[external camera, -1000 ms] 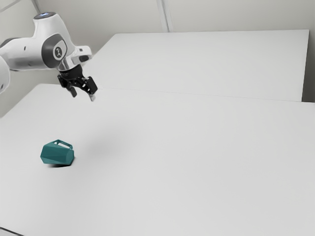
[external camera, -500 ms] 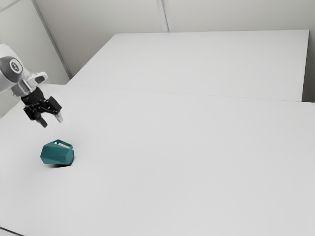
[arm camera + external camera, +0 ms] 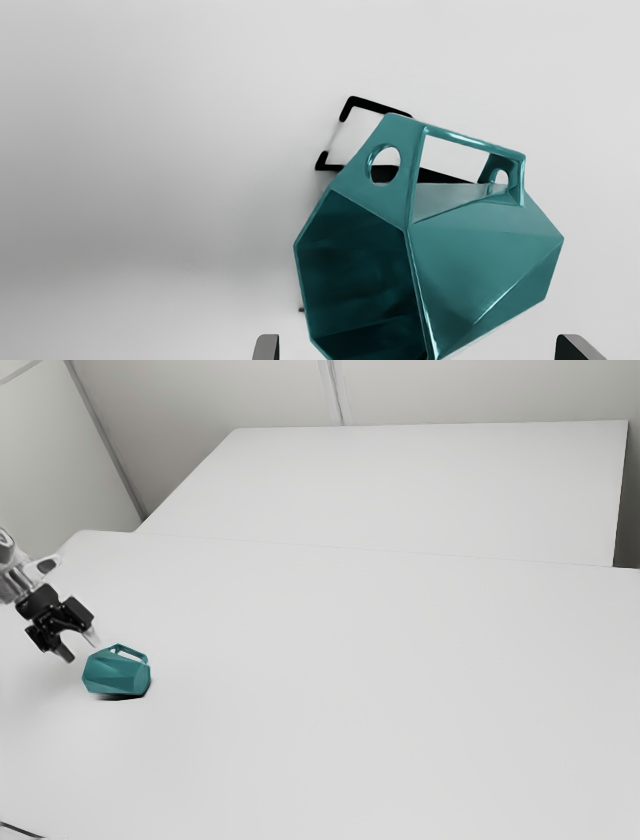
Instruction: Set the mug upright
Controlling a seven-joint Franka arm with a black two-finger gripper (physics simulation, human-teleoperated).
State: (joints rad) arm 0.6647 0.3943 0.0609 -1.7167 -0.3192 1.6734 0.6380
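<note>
At the exterior view's left edge my gripper [image 3: 80, 648] hangs above the table, just to the left of the teal mug [image 3: 117, 673] and slightly higher. The faceted mug lies on its side, its handle raised. Seen from the hand, the mug [image 3: 480, 255] shows its dark open mouth, with the handle standing off its wall. My gripper [image 3: 417, 347] is open, its two fingertips wide apart with part of the mug in view between them. Neither finger is seen pressing on the mug.
The white table [image 3: 360, 690] carries the mug near the exterior view's left. Behind it stands a second white surface [image 3: 420, 485]. A thin dark line [image 3: 20, 830] crosses the exterior view's lower left corner.
My gripper has travelled down and toward the exterior view's left, from high above the table to close beside the mug. The mug lies where it was.
</note>
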